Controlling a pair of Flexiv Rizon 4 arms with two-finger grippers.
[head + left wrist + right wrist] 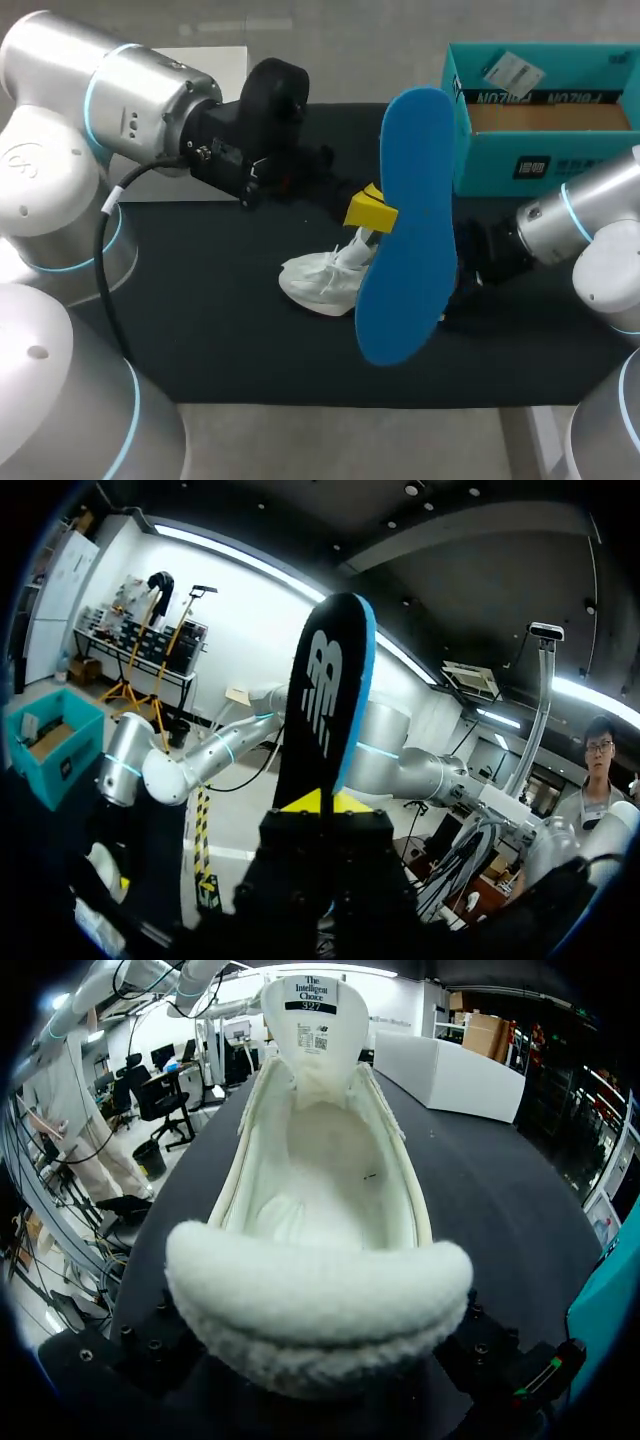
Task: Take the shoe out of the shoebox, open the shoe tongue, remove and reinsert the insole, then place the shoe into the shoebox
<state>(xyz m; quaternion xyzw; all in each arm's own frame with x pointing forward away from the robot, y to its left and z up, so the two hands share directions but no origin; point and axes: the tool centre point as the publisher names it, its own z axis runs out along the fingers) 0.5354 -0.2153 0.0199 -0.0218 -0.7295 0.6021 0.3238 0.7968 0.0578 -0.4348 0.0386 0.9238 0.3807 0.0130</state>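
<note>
A blue insole (pixel 410 230) stands upright above the table, the middle of its long edge pinched in my left gripper (pixel 370 212), whose yellow tips are shut on it. In the left wrist view the insole (pixel 325 700) shows its black top side and rises straight out of the gripper (pixel 322 802). The white shoe (pixel 320 280) lies on the black mat, toe toward the left. My right gripper (pixel 320 1360) holds the fleecy heel of the shoe (pixel 320 1210) from both sides. The tongue (pixel 310 1020) stands up, and the inside is bare. The insole partly hides the right gripper in the head view.
The teal shoebox (pixel 540 160) stands open at the back right, with a card inside. It is close beside my right arm (pixel 580 225). A white box (pixel 215 60) sits at the back left. The black mat (pixel 220 300) covers the table's middle.
</note>
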